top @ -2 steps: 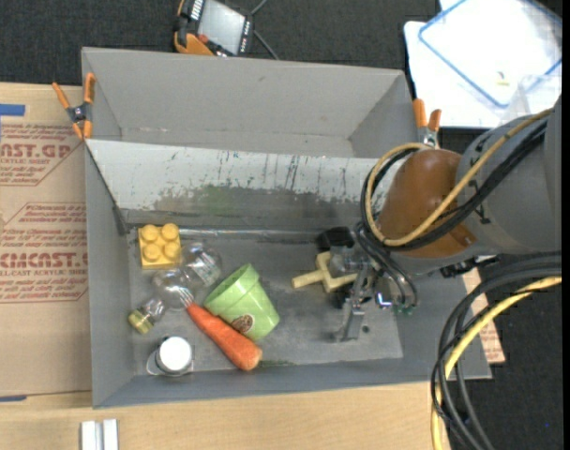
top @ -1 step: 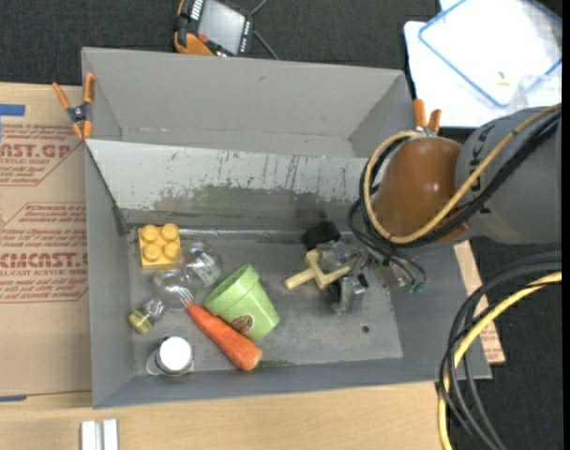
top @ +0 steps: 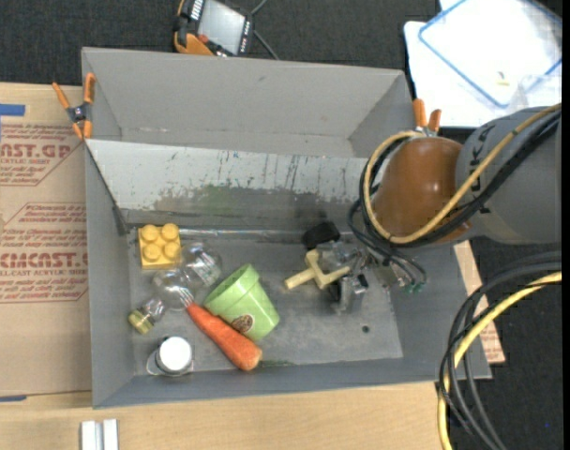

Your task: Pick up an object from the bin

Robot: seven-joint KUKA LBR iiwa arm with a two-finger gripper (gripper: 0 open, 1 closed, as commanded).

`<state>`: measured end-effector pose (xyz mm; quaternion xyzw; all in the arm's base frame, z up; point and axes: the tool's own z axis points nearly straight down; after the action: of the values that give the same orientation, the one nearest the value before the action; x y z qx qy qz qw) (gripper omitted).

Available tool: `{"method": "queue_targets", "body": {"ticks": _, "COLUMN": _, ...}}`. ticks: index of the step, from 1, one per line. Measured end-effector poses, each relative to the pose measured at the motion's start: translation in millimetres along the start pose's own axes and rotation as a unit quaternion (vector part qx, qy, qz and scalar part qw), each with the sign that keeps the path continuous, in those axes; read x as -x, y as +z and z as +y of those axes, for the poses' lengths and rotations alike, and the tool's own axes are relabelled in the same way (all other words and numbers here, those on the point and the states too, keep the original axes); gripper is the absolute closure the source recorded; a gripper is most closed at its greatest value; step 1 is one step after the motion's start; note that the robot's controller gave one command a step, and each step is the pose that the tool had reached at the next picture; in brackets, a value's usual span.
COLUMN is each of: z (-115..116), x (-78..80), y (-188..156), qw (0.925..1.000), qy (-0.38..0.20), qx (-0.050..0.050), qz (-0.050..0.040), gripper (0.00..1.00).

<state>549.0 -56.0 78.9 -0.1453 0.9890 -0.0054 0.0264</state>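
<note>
The gripper (top: 345, 272) is low over the bin floor, right of the middle, below the arm's orange cover. A tan wooden piece (top: 311, 275), shaped like a short stick with a crossbar, lies at its left side, its right end reaching in under the gripper. To the left, a light green cup (top: 242, 300) lies on its side, apart from the gripper. An orange carrot (top: 226, 337) lies slanted in front of the cup.
In the left part of the bin lie a yellow studded block (top: 159, 245), a clear plastic thing (top: 189, 272), a small brass piece (top: 141, 321) and a white-capped jar (top: 174, 355). The arm and its cables cover the bin's right wall.
</note>
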Motion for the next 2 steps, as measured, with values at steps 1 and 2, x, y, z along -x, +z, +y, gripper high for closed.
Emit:
{"method": "queue_targets", "body": {"ticks": 1, "z": -0.1, "x": 0.1, "y": -0.2, "qw": 1.0000, "qy": 0.001, "qx": 0.000, "qz": -0.0003, "gripper": 1.00}}
{"method": "queue_targets", "body": {"ticks": 2, "z": -1.6, "x": -23.6, "y": -84.7, "qw": 0.9956, "qy": -0.094, "qx": 0.003, "qz": 0.0044, "gripper": 1.00}}
